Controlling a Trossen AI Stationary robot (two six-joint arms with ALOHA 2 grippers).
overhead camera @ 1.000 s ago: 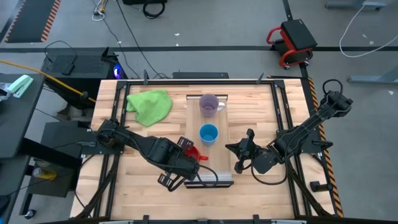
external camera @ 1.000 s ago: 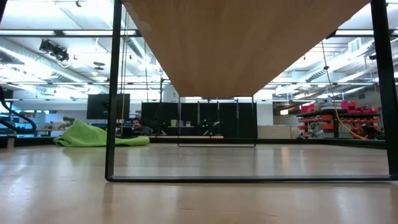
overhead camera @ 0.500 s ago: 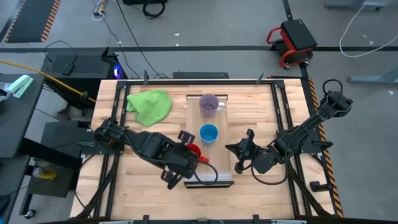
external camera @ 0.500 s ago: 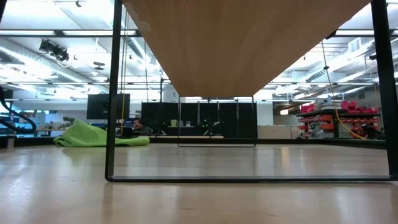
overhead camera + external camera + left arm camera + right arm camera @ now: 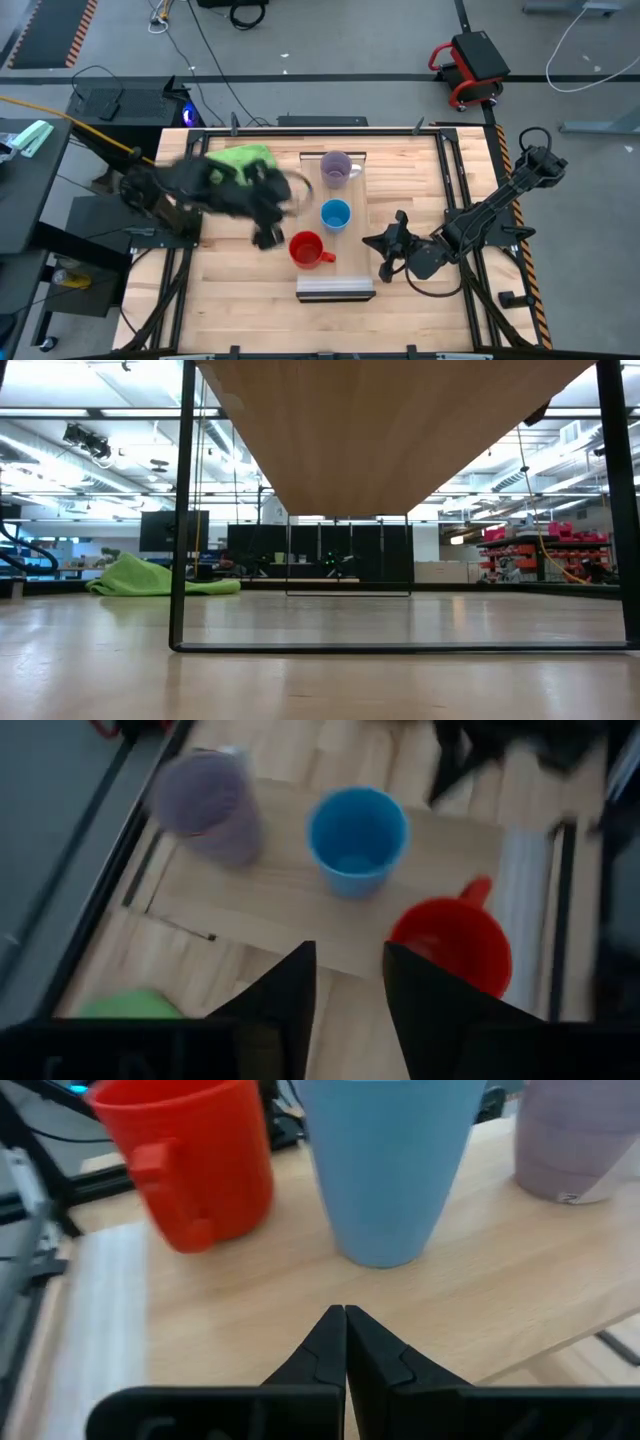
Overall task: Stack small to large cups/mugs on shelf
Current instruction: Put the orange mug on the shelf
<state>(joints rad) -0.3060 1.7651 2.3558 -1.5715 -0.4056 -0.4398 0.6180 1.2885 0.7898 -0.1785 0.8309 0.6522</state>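
High view: red mug point(image 5: 306, 249), blue cup point(image 5: 336, 214), purple mug point(image 5: 337, 168) in line along shelf point(image 5: 335, 290); left gripper point(image 5: 266, 236) released, beside red mug.

Right wrist: right gripper point(image 5: 345, 1342) clenched, facing blue cup.

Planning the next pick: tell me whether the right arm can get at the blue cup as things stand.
Probably yes. The right gripper, shut, points at the blue cup on the shelf, nothing between them. The red mug stands beside it, apart.
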